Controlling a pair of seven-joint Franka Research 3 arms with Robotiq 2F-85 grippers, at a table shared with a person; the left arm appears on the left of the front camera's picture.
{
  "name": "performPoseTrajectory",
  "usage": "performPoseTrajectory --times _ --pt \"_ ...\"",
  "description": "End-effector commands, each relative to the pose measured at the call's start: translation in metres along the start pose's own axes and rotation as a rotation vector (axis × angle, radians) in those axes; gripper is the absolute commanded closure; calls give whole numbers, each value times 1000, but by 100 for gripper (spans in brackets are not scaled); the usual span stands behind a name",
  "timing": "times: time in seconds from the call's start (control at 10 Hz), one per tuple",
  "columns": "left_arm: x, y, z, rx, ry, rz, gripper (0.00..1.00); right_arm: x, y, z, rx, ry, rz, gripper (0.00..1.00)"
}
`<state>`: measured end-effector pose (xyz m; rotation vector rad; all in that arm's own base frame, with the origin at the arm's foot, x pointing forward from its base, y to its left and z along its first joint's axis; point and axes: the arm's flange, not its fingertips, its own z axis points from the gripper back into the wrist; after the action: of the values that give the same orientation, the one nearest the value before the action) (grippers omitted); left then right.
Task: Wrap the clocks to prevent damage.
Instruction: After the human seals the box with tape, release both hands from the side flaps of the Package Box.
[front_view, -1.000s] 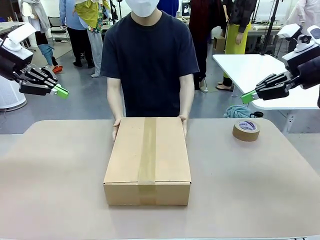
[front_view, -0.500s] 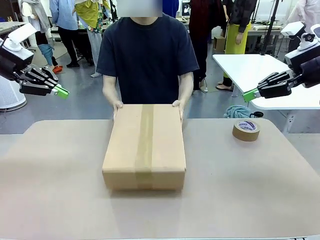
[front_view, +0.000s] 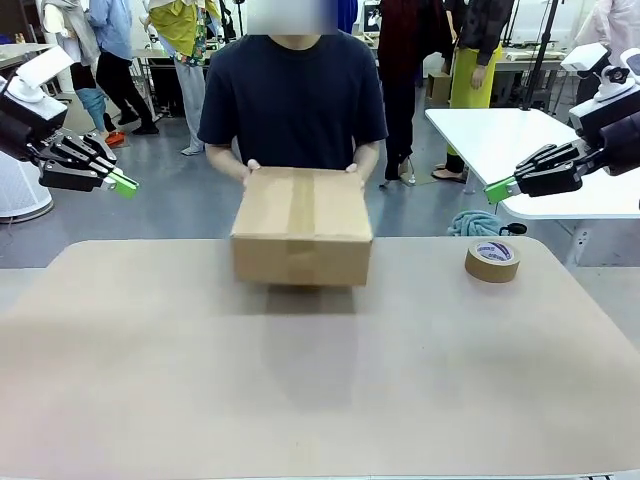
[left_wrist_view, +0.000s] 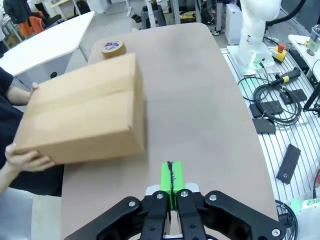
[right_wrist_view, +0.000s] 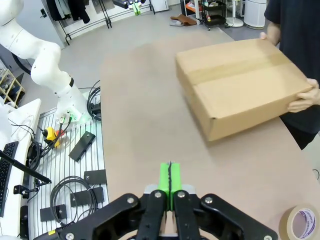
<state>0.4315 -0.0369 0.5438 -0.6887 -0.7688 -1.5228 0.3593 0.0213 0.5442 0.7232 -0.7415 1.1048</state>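
Observation:
A sealed cardboard box (front_view: 303, 225) with a tape strip along its top hangs above the far side of the table, held at both ends by the person's hands (front_view: 250, 168). The box (left_wrist_view: 85, 116) also fills the upper left of the left wrist view, and the same box (right_wrist_view: 240, 85) sits upper right in the right wrist view. No clocks are visible. My left gripper (front_view: 124, 184) hovers high at the far left, shut and empty, green pads (left_wrist_view: 171, 177) pressed together. My right gripper (front_view: 497, 191) hovers high at the right, likewise shut and empty.
A roll of brown packing tape (front_view: 492, 259) lies on the tan table (front_view: 320, 400) at the right. A white side table (front_view: 500, 140) stands behind it, and several people stand in the background. Cables and robot bases show beside the table in the wrist views.
The person has lifted the box off the table and pulled it back toward their chest. Both grippers stay where they were.

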Motion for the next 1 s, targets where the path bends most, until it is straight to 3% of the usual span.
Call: performPoseTrajectory --times 0.0,0.4,0.5,0.6,0.7,0.9 --pt "1 0 -1 0 3 -1 100 1 0 -2 -10 -9 7 99" --pt "5 -3 10 -1 -8 4 100 0 0 0 0 0 0 99" --pt "9 -8 13 -6 -31 25 63 -7 6 2 1 -27 -15 49" --pt "10 -13 13 -10 -28 18 42 -9 11 2 14 -29 -5 39" --pt "13 -10 17 -14 -26 19 5 -2 15 1 0 -21 2 0" --pt "14 -11 12 -27 -29 22 0 7 18 -2 16 -9 9 0"
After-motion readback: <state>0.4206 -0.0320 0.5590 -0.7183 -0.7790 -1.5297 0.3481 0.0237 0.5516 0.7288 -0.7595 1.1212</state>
